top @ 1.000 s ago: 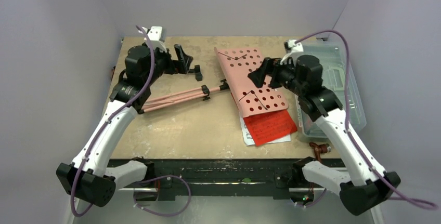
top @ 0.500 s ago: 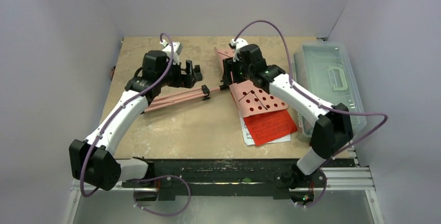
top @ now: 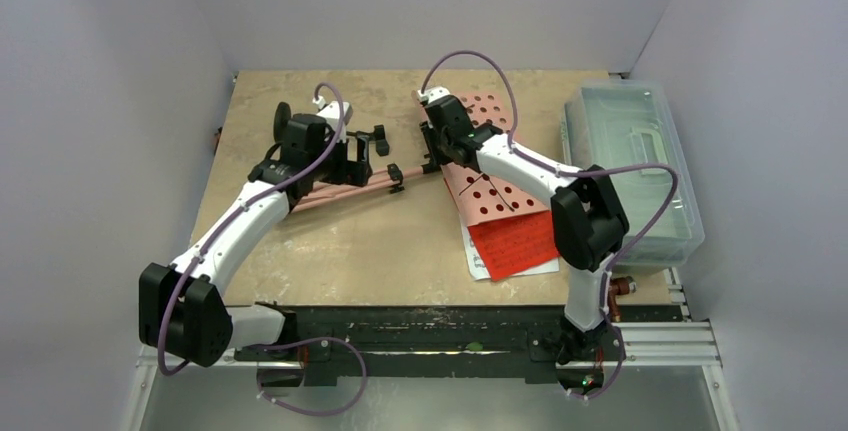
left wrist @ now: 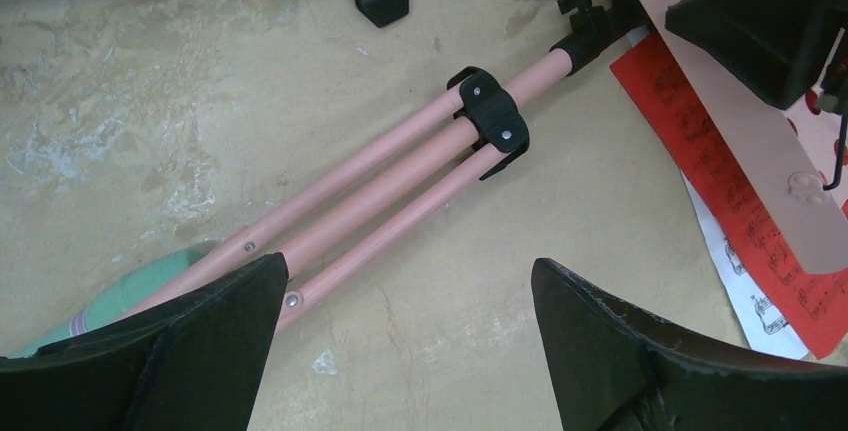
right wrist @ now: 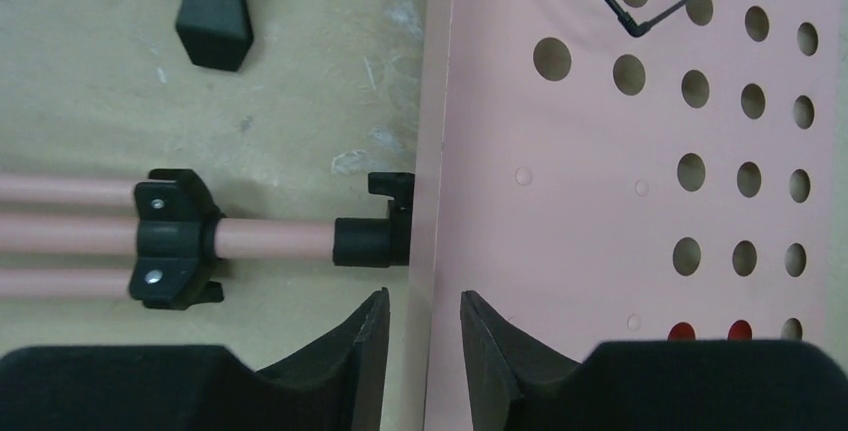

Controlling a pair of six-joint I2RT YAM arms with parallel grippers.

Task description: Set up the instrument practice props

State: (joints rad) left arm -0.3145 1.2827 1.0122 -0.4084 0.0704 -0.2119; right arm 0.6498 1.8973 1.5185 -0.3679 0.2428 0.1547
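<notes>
No words, numbers or brand marks were legible anywhere. The red sheet-music page (left wrist: 700, 141) and the white page (left wrist: 760, 306) under it carried printed staves and notes, too small to read.

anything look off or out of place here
Yes: the pink music stand lies flat on the table with legs folded, not standing, and its perforated desk covers part of the red and white sheet-music pages.

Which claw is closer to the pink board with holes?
Right. The right claw straddles the edge of the pink board; the left claw hovers over the folded legs.
</notes>
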